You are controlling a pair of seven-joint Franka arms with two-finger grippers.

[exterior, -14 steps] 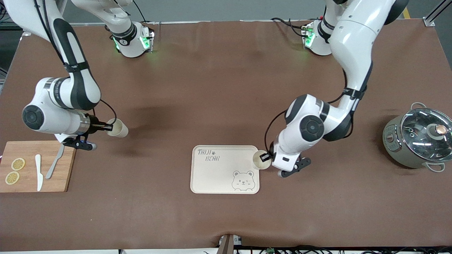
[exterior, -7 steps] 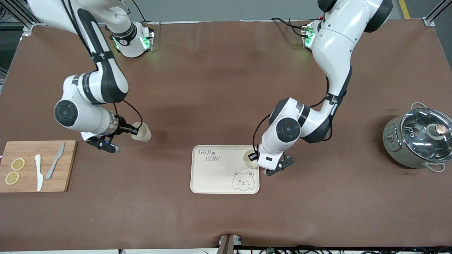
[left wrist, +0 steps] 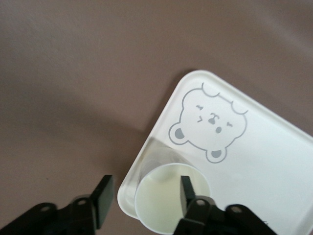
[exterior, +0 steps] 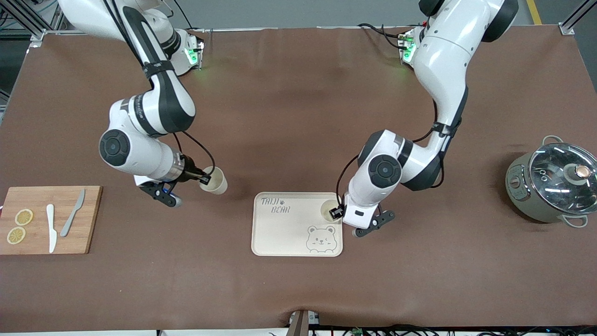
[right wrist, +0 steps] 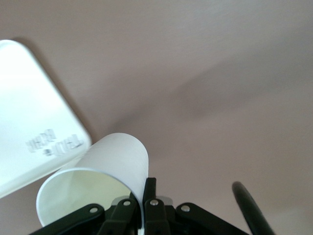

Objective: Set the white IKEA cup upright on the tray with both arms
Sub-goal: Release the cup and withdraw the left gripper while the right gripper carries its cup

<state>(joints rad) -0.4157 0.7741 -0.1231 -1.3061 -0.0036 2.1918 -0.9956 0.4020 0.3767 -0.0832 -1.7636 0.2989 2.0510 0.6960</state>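
The flat cream rectangular tray (exterior: 289, 228) with its bear drawing lies on the brown worktop (exterior: 298, 116), and a white cup (exterior: 328, 210) stands upright in its corner toward the left arm's end, the left hand (left wrist: 144, 200) spread apart astride its rim. The right hand (exterior: 204, 178), over the worktop beside the tray, is closed on the rim of a second white cup (exterior: 215, 181). A left finger sits inside the first cup, so lifting away carelessly could tip it; its base is hidden.

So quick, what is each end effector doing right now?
Left end effector: open, straddling the rim of a cup standing on the tray.
Right end effector: shut on the other cup.
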